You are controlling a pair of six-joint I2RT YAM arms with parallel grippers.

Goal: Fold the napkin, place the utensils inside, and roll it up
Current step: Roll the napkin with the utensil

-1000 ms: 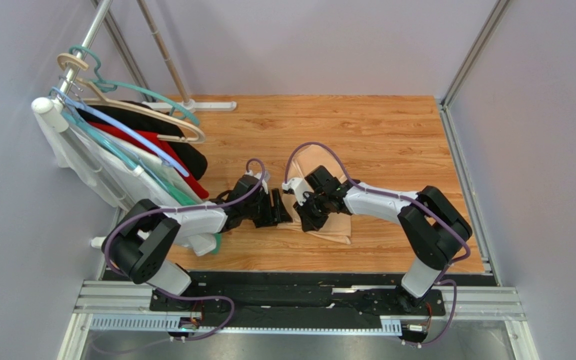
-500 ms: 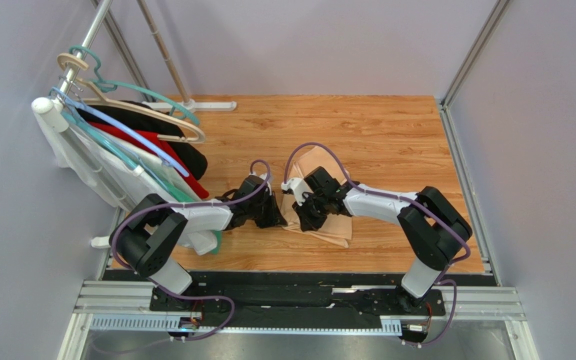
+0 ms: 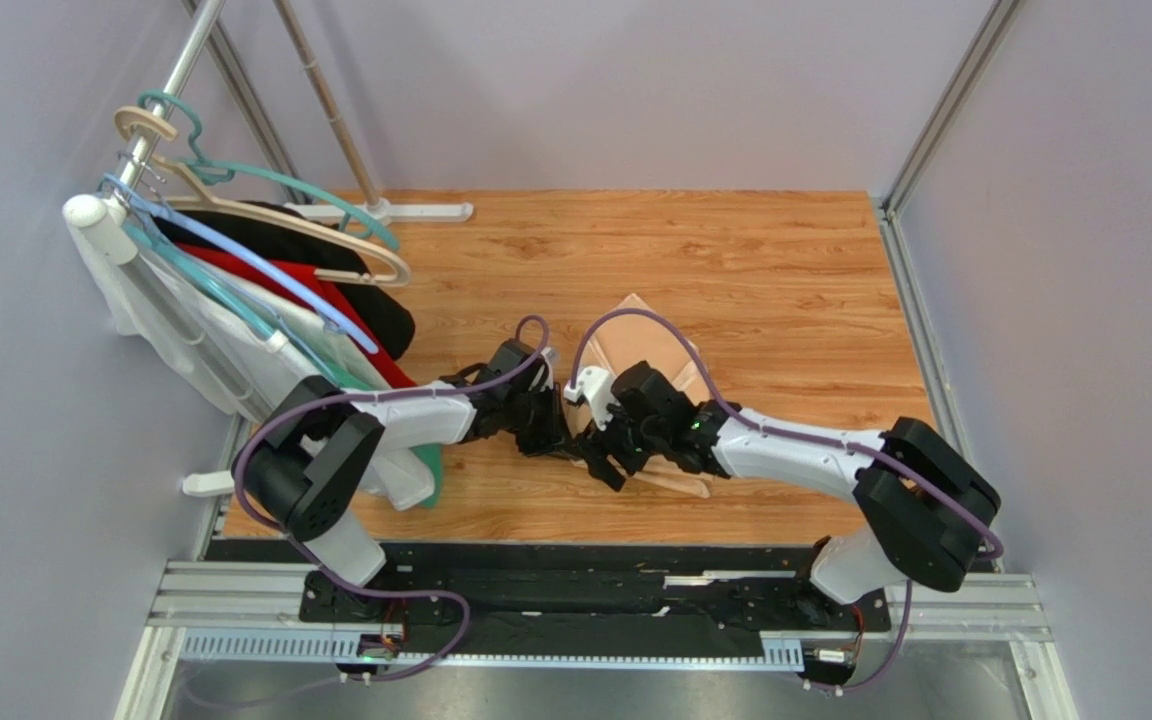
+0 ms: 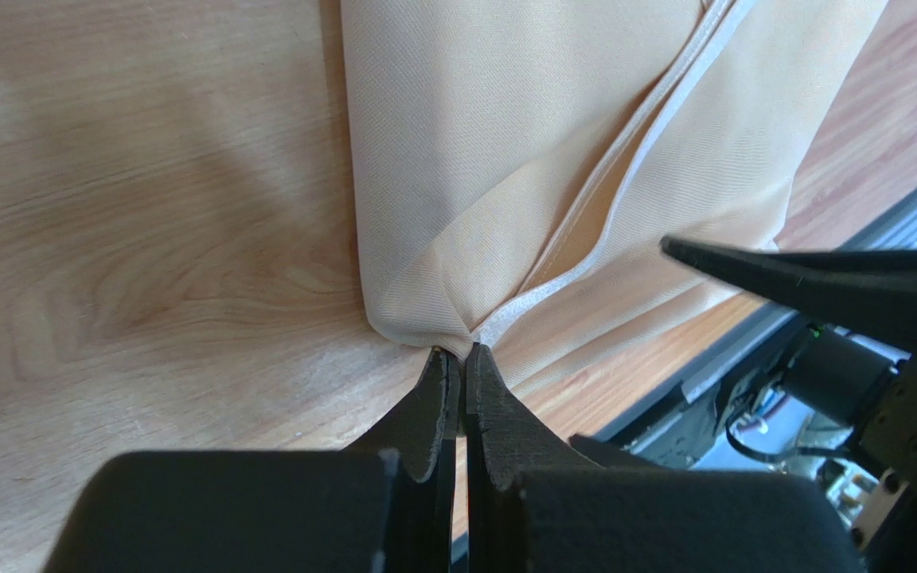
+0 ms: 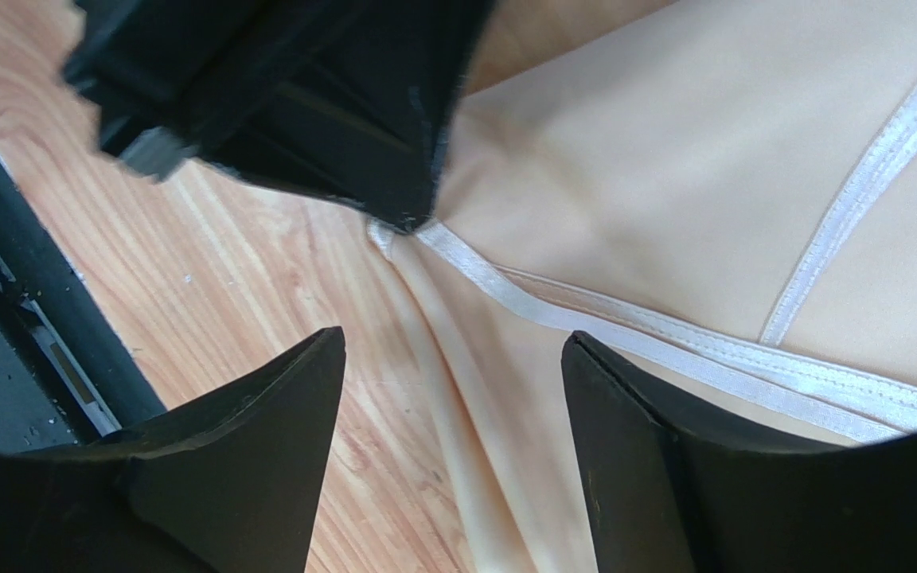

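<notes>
Down at the napkin's near left corner, the left tool (image 4: 457, 373) was pressed together. Its two black fingertips (image 4: 484, 400) were clamped on the very tip of a small fold of the cloth. The right tool (image 5: 451, 412) hung just above that same corner from the other side, its jaws well apart and holding nothing. One finger (image 5: 248, 466) sat over bare wood beside the napkin and the other over the cloth. In the right wrist view the tip of the left tool showed just beyond those spread fingers, touching the napkin where its pale hem (image 5: 619, 328) turned the corner. The napkin (image 4: 523, 131) itself lay folded on the wooden counter (image 4: 129, 215). It was peach-beige, with the hem running as a light stripe across its upper layer and a lower layer showing beneath. Well to the left of the napkin, clothes (image 3: 312, 293) in white, red and black hung on hangers (image 3: 259, 188). Nearer than the napkin ran a black rail (image 3: 597, 578) along the counter's edge.
</notes>
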